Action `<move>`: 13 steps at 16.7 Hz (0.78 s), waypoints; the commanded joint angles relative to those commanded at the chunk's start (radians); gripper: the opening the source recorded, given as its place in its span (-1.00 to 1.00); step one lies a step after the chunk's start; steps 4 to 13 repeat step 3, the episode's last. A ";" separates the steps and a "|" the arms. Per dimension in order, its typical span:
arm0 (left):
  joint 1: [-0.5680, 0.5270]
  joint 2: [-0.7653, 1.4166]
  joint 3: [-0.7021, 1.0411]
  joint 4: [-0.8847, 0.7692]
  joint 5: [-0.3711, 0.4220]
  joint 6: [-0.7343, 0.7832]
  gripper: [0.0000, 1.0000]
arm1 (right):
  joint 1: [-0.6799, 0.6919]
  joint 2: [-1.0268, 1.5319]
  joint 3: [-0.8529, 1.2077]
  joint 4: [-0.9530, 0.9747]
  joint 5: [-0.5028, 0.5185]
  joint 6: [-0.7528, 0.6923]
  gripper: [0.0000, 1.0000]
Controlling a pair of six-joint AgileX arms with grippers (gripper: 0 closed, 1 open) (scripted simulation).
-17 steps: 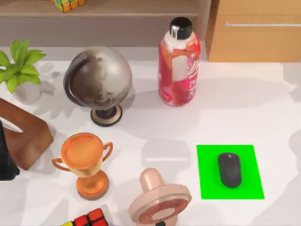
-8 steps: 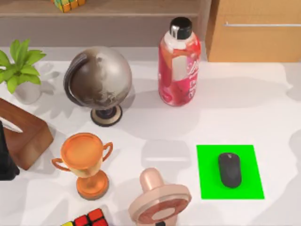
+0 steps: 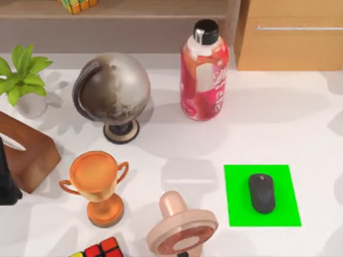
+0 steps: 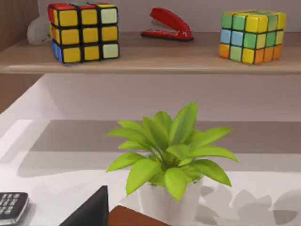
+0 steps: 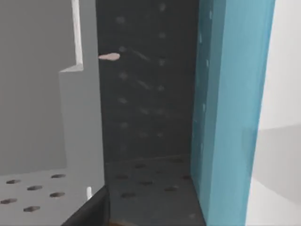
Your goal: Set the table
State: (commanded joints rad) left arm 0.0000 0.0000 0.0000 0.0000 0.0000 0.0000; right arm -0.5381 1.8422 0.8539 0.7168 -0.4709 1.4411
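The white table (image 3: 268, 123) spread across the top view; on it stood a red bottle (image 3: 203, 75) whose white label lettering could not be read, a globe (image 3: 112, 91), a copper trophy (image 3: 96, 179), a potted plant (image 3: 21, 75); a black mouse (image 3: 261, 193) lay on a green mat (image 3: 236, 214) toward the right; whether either gripper's fingers were apart or together, I cannot tell; the left wrist view showed two puzzle cubes (image 4: 83, 32) and a red stapler (image 4: 168, 24) on a shelf (image 4: 141, 59).
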 joint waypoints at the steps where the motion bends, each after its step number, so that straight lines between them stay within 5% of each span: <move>1: 0.000 0.000 0.000 0.000 0.000 0.000 1.00 | -0.006 -0.008 -0.020 0.005 -0.007 -0.002 1.00; 13: 0.000 0.000 0.000 0.000 0.000 0.000 1.00 | -0.011 -0.009 -0.042 0.009 -0.015 -0.004 1.00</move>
